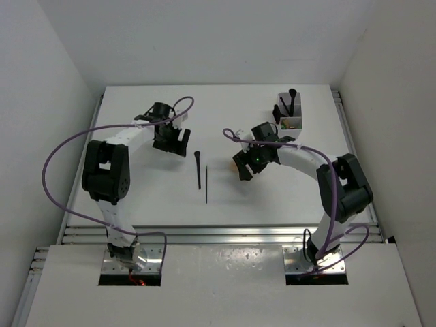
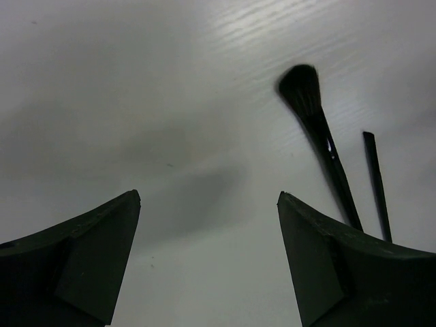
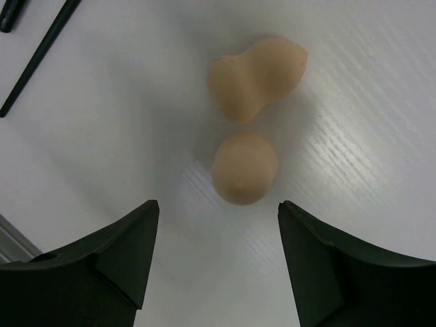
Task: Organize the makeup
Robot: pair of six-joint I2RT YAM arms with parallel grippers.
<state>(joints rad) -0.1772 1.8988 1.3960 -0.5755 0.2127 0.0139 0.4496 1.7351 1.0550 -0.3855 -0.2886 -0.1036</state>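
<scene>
Lining up on the sponges (image 3: pixel 257 76) for a pick.
Hovering right gripper (image 3: pixel 218 203) wide open, empty, nearer sponge (image 3: pixel 244 169) lying at 12 o'clock; probably needing lowering, then closing. Holding left gripper (image 2: pixel 208 194) open, empty, brush (image 2: pixel 317 129) at 1 o'clock.

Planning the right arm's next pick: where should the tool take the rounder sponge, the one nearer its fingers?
Across its widest middle, from straight above. The rounder sponge looks circular in the wrist view, so no axis is preferred. The waisted sponge lies just beyond it, so close left-right, as the open right tool is oriented, keeping fingers off the neighbour.
</scene>
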